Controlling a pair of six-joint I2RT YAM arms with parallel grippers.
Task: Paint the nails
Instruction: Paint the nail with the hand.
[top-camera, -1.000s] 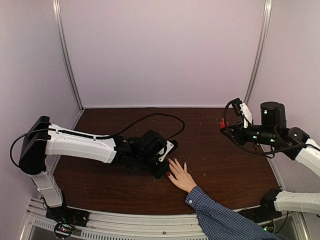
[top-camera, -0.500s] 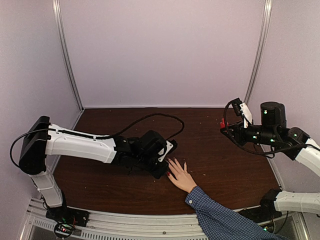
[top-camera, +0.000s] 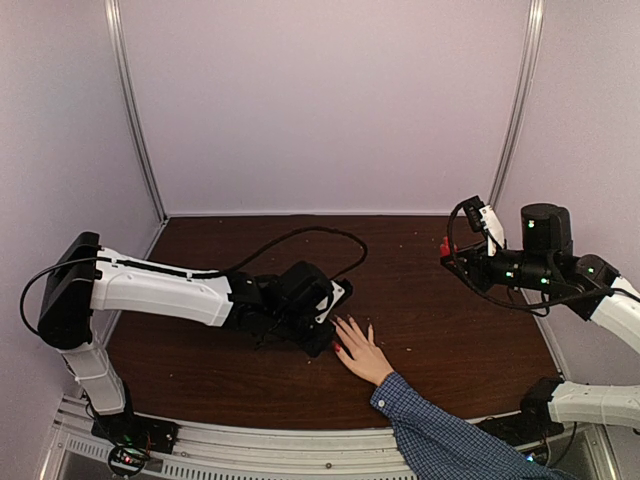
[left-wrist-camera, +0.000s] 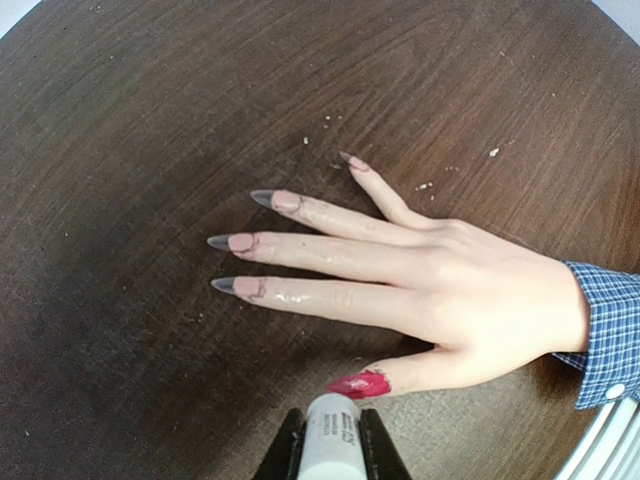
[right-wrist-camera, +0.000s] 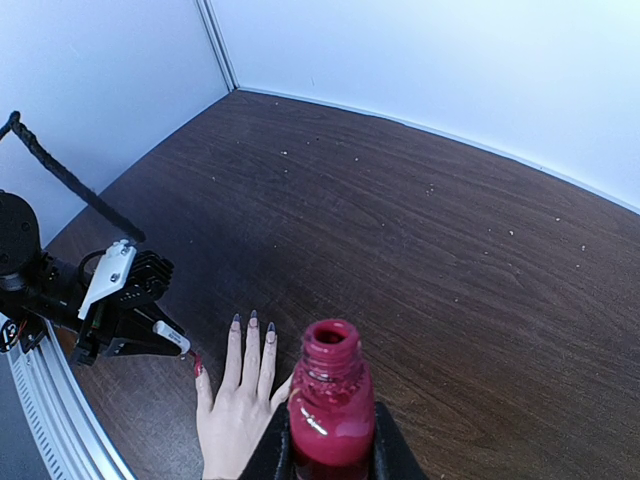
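At the left, we see the left gripper (left-wrist-camera: 330, 452) closed tight on a white cylindrical polish cap (left-wrist-camera: 331, 432) with small print. Its two black fingers (left-wrist-camera: 288, 455) clamp the cap's sides, low over the dark brown wooden tabletop (top-camera: 450, 340). The cap's far end sits just beside the thumb's nail. We cannot see the brush, so we cannot tell whether it touches.

At the right, the right gripper (right-wrist-camera: 330, 455) is clamped around a small red glass polish bottle (right-wrist-camera: 330, 395). The bottle is upright with its neck uncapped, held high above the tabletop's right edge.

Between them, a light-skinned hand (left-wrist-camera: 440, 290) lies flat, palm down, close to the near edge and about midway along it. A blue checked sleeve (left-wrist-camera: 605, 325) runs off toward the near right corner. The hand's long axis goes from that corner toward the far left, fingers spread and pointing toward the far edge and the left gripper. The nails (left-wrist-camera: 358, 384) are long and pointed. The thumb's is glossy red, and the other four are pinkish with dark grey tips and thin red traces at their bases.

Compared with a second ago, the left gripper has eased slightly toward the left edge, while the hand and the right arm have stayed put.
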